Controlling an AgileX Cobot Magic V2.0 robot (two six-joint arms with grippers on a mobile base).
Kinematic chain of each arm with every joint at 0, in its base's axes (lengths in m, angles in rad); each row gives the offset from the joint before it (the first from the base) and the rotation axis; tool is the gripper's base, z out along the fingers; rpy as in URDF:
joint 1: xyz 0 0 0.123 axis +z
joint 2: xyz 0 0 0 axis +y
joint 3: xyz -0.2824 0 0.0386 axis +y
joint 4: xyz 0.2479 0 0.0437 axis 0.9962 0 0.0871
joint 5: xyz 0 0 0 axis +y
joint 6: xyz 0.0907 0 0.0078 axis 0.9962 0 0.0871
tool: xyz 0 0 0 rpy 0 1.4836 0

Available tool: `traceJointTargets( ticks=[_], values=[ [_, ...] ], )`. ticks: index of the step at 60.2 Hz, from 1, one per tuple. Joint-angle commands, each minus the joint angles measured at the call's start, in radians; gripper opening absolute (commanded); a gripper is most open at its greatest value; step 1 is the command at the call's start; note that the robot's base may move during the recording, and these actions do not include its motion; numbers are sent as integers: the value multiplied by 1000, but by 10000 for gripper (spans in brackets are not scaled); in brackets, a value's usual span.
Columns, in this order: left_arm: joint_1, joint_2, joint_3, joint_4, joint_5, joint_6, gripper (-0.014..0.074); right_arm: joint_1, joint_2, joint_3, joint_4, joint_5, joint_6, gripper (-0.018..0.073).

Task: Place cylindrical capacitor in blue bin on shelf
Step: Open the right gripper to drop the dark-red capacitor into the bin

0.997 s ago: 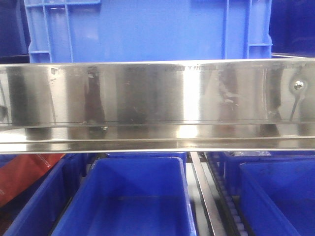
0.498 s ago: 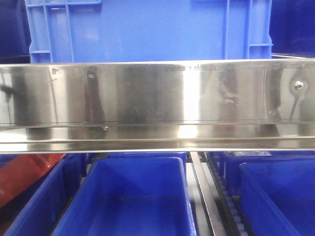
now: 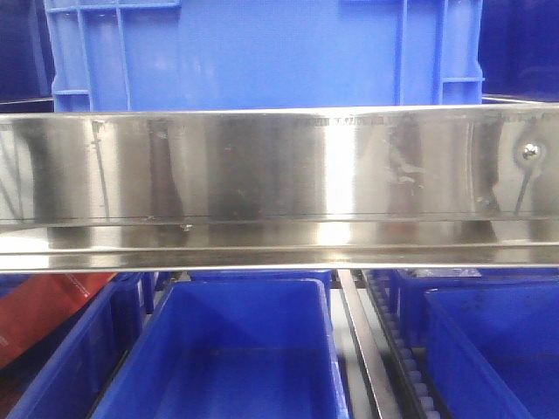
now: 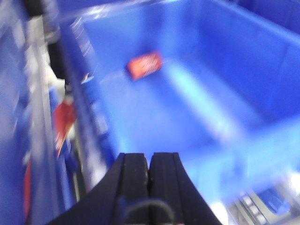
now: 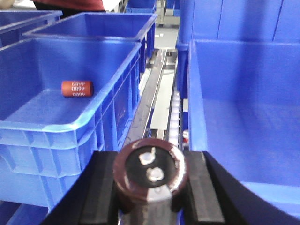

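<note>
The stainless shelf spans my front view as a mirror-like rail, with a large blue crate above it. On my right wrist camera a roller track runs between the left-hand bin and the right-hand bin. My right gripper is clamped around the cylindrical capacitor, which is upright with its terminals up, in line with that gap. My left gripper has its fingers pressed together on nothing, over a blurred bin. An orange cylinder lies in the left-hand bin.

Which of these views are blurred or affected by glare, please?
Left wrist view: heavily motion-blurred, the blue bin smeared, only the left gripper crisp. Front view: fairly sharp, with bright glare bands on the shelf rail. Right wrist view: mostly clear; the held cylindrical capacitor slightly soft.
</note>
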Motion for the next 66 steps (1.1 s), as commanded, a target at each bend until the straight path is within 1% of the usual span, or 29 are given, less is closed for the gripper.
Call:
traceJointTargets(
  ticks=[1,8,18,24,28,32,37,42,49,54,59,66],
  values=[
    [-2,-101,100,20,-26,-55,-111,0,30,-7,2,-28,-1,-130],
    [-2,-240,238,41,-26,-99,-111,9,60,-13,2,-53,-2,-130],
    [-2,-434,390,42,-26,-104,-111,65,130,-80,2,-92,-27,-130],
    [-2,-535,454,42,-19,-132,-111,123,207,-162,2,-107,-40,-130],
    [-2,-579,483,42,-13,-149,-111,162,270,-237,2,-98,-72,-130],
    [-2,-625,504,42,-4,-154,-111,221,356,-341,2,-82,-81,-130],
    [-2,-655,516,44,1,-154,-111,278,448,-458,2,-62,-83,-130],
    [-2,-669,517,44,3,-154,-111,341,556,-575,2,-25,-117,-130],
    [-2,-671,517,44,3,-154,-111,400,714,-721,0,32,-118,-130],
    [-2,-671,517,44,3,-154,-111,416,819,-795,0,72,-118,-130],
    [-2,-671,517,44,3,-154,-111,416,921,-856,0,106,-118,-130],
    [-2,-670,517,42,3,-154,-111,416,1025,-873,-2,93,-118,-130]
  ],
)
